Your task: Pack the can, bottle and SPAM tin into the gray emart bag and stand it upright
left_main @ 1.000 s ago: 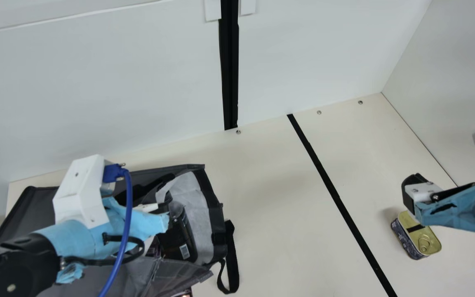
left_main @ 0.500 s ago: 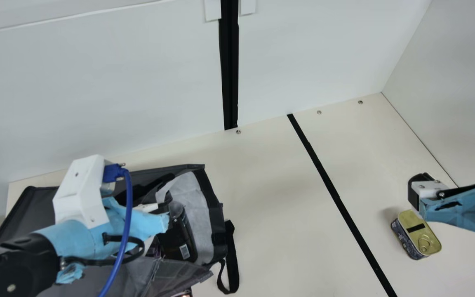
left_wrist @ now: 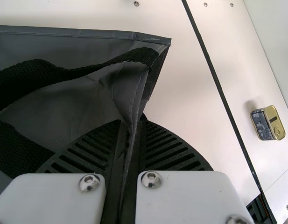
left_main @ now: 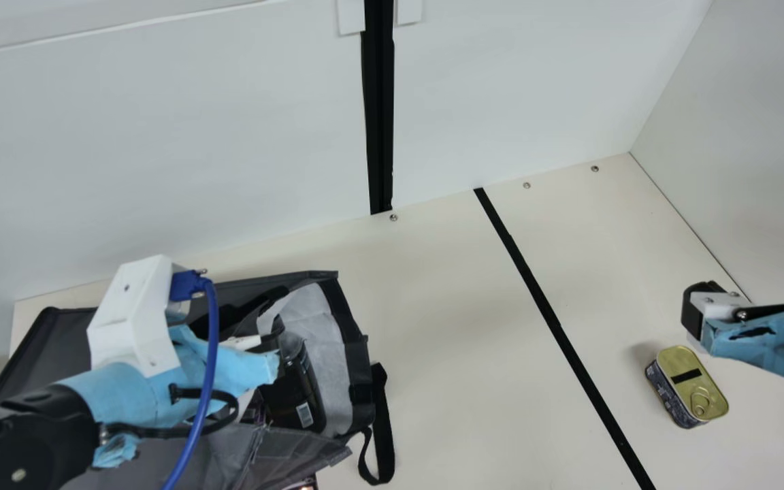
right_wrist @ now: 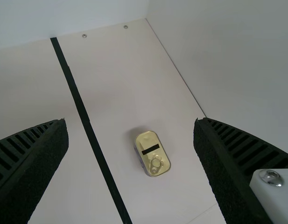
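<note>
Left claw [left_main: 248, 367]: positioned over the gray emart bag [left_main: 45, 347]; in the left wrist view, a fold of the bag's gray fabric is seen pinched between the ribbed fingers [left_wrist: 169, 149]. Right claw [left_main: 697, 309]: spread wide, nothing gripped; held above the tabletop [left_main: 446, 340], near the SPAM tin [left_main: 693, 386] and apart from it. In the right wrist view, the tin is framed between the two spread fingers.

Tin: rested on the tabletop outside the bag, between the black line [left_main: 535, 286] and the right-hand wall [left_main: 759, 136]. Gold lid faced up; pull ring and a short black strip noted on it.

Bag: laid down on the left part of the tabletop, mouth turned toward the middle, pale lining [left_main: 324, 354] exposed. A dark container [left_main: 290, 388] with a barcode label is seated inside the mouth; whether can or bottle cannot be told. A black strap [left_main: 382, 429] is draped beside the mouth.
</note>
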Controlling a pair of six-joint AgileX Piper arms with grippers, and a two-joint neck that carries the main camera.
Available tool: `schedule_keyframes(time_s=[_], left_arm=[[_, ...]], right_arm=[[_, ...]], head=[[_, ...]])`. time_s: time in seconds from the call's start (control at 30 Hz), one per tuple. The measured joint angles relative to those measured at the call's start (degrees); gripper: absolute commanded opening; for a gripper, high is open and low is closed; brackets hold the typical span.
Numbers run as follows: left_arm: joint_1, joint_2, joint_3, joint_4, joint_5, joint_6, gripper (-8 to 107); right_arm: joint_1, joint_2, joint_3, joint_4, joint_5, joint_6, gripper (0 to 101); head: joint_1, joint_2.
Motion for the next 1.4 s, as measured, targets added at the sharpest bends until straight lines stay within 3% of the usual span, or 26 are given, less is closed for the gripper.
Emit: schedule_keyframes(time_s=[0.77,1.4], left_arm=[[0.0,0.0,0.0,0.0,0.0,0.0,-8],[0.0,0.0,0.0,0.0,0.0,0.0,-8]], right_arm=[[-0.7,0.7,0.3,0.5,0.0,-0.5,95],[-6.2,4.1,4.8,6.1,-0.1,-12.8,95]], head=[[0.0,-0.1],[0.0,-0.1]])
